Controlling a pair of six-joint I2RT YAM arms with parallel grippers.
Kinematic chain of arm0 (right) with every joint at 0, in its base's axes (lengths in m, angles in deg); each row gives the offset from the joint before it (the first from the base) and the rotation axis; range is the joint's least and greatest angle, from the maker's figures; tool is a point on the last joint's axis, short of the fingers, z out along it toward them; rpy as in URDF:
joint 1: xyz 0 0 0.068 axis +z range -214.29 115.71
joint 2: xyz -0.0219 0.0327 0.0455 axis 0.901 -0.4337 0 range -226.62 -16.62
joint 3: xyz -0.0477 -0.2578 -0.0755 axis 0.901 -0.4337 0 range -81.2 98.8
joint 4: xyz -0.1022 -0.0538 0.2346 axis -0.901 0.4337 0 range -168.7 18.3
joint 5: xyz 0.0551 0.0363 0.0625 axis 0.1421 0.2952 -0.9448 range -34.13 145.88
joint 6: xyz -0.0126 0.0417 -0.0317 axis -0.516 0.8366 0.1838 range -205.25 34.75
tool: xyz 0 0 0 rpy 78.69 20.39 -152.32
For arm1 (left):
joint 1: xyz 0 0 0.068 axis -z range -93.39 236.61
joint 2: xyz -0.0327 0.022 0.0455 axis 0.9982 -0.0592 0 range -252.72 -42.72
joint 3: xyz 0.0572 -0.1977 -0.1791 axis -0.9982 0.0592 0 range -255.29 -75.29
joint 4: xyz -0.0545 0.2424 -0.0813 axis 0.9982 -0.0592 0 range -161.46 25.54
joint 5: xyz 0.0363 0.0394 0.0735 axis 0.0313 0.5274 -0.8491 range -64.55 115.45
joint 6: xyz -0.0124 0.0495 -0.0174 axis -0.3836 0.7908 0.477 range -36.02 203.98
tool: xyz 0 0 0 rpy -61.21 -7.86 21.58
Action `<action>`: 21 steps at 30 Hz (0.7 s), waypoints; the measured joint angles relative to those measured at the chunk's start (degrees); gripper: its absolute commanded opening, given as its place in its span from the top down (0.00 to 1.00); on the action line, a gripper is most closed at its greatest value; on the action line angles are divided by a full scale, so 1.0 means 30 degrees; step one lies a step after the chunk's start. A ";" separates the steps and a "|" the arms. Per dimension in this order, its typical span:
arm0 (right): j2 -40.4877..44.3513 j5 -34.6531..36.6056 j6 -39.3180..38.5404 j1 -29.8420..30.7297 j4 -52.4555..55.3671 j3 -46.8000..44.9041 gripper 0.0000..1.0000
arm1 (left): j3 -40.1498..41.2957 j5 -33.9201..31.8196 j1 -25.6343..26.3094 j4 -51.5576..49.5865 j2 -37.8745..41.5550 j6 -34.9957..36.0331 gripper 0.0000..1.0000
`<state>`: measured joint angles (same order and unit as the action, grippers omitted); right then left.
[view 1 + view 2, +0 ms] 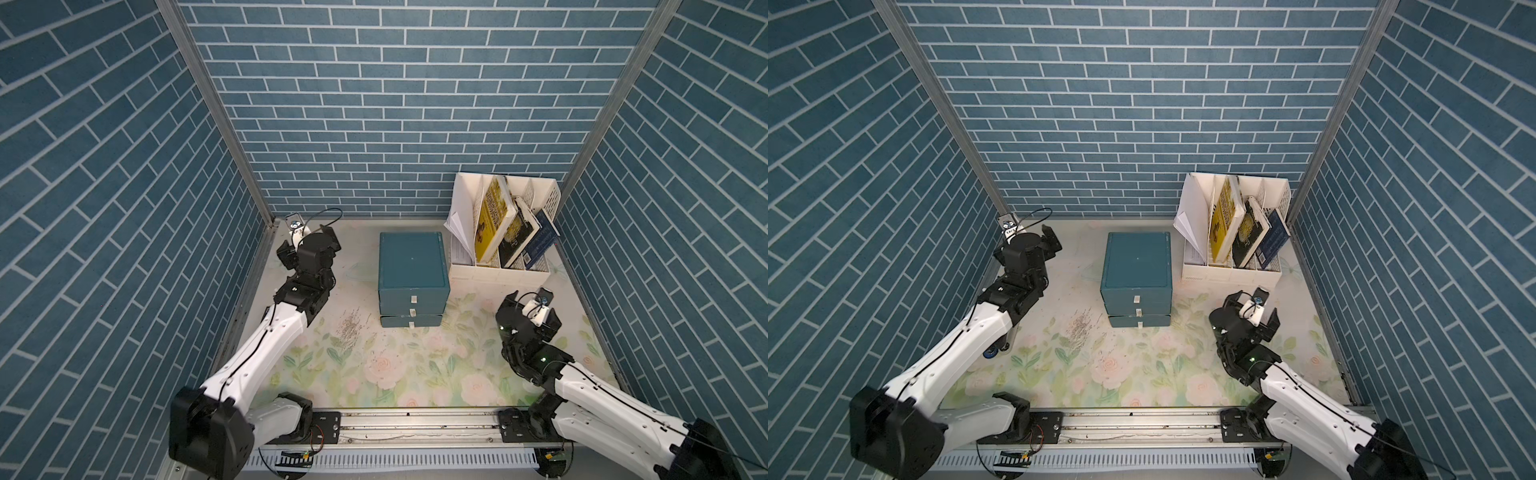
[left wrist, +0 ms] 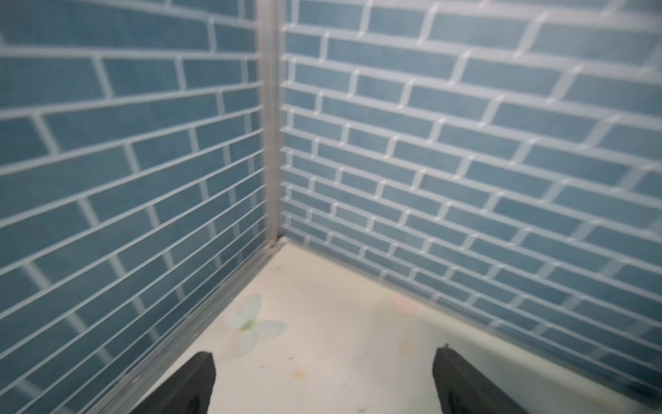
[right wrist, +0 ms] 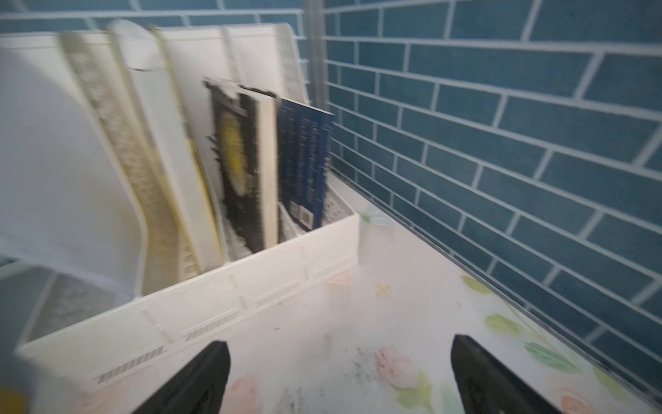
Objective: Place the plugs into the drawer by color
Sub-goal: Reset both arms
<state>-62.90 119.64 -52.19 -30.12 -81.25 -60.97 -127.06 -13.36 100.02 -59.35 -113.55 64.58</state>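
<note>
Standing shut: dark teal three-tier drawer [image 1: 413, 270], white pull tabs.

Seemingly a lab test booth: printed blue-brick panels [image 1: 415, 104] on aluminium posts enclose a floral-mat table [image 1: 395, 374].

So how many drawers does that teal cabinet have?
3. The teal cabinet shows three stacked tiers, each with a white pull tab: top, middle, bottom. All look closed, so any plugs inside are hidden.

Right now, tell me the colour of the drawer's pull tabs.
White pull tabs on the dark teal drawer, clearest in both top views.
</note>
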 measured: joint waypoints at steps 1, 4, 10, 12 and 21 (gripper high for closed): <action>0.0000 -0.0532 -0.0277 -0.1625 -0.0663 -0.0240 0.00 | 0.1107 0.0415 -0.1239 0.0539 -0.0488 -0.0248 0.00; -0.0576 -0.1727 -0.1173 -0.5391 -0.2878 -0.1049 0.00 | 0.4189 0.1195 -0.3497 0.2157 -0.1821 -0.0393 0.00; -0.5107 -0.5537 -0.3752 -0.8765 -0.8830 -0.3308 0.00 | 0.8816 0.2543 -0.3534 0.7766 -0.3723 0.0860 0.00; -0.6732 -0.7497 -0.4903 -0.9165 -1.0615 -0.3351 0.00 | 0.9967 0.3016 -0.3555 0.9639 -0.3738 0.1537 0.00; -1.2830 -1.6087 -0.9413 -1.0338 -2.0203 -0.2565 0.00 | 1.0775 0.7082 -0.3534 1.6611 -0.4721 0.4503 0.00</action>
<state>-101.39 71.38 -80.43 -61.14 -141.86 -68.67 -94.73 7.89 89.42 -9.52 -127.71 78.09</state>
